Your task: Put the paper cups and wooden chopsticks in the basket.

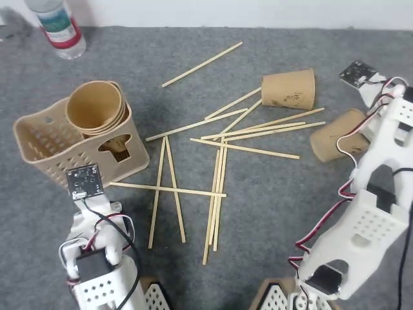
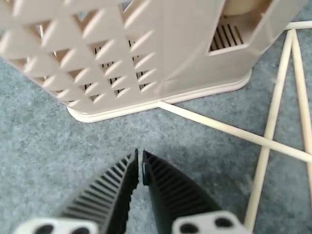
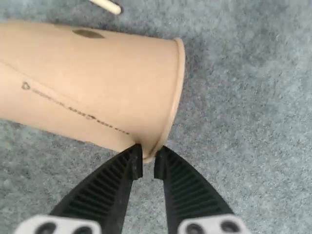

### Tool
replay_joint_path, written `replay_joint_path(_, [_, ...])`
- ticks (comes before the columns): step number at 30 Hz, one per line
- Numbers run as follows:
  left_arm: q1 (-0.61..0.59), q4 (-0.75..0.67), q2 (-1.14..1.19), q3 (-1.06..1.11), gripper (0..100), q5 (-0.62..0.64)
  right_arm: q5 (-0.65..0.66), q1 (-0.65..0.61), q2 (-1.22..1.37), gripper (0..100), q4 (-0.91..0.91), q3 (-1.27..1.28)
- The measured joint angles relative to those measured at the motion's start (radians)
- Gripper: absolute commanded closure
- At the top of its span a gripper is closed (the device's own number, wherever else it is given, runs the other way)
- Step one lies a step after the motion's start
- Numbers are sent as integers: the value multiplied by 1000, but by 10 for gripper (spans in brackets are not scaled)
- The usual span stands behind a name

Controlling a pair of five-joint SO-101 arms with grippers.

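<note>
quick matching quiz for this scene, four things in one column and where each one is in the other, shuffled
1 stacked cups
2 chopsticks
3 bottle
4 rightmost lying cup

A scattered on the carpet
B far left corner
C inside the basket
D rim between the tips of the right gripper

Pairs: 1-C, 2-A, 3-B, 4-D

1. Soft, even, fairly bright light covers the grey bench [image 1: 258, 213] in the high view.
2. The basket [image 1: 39, 139] throws a faint, soft-edged shadow on its side facing the chopsticks [image 1: 245, 148].
3. In the right wrist view, a dim shadow lies beside the cup [image 3: 97, 83] rim.
</note>
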Motion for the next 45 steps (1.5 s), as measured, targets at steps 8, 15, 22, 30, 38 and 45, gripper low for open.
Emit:
replay_joint_path(8, [0,0,0,0,983,0,114,-14,-23,991,121,23])
replay_joint_path(15, [0,0,0,0,983,0,80,-29,-86,976,170,23])
replay_joint_path(22, [0,0,0,0,983,0,-41,-28,-104,753,170,23])
replay_joint_path(30, [0,0,0,0,983,0,-46,-32,-135,753,249,23])
replay_joint_path(38, [0,0,0,0,983,0,-41,-60,-137,753,245,23])
replay_joint_path(45, [0,0,0,0,983,0,-41,-110,-34,772,245,23])
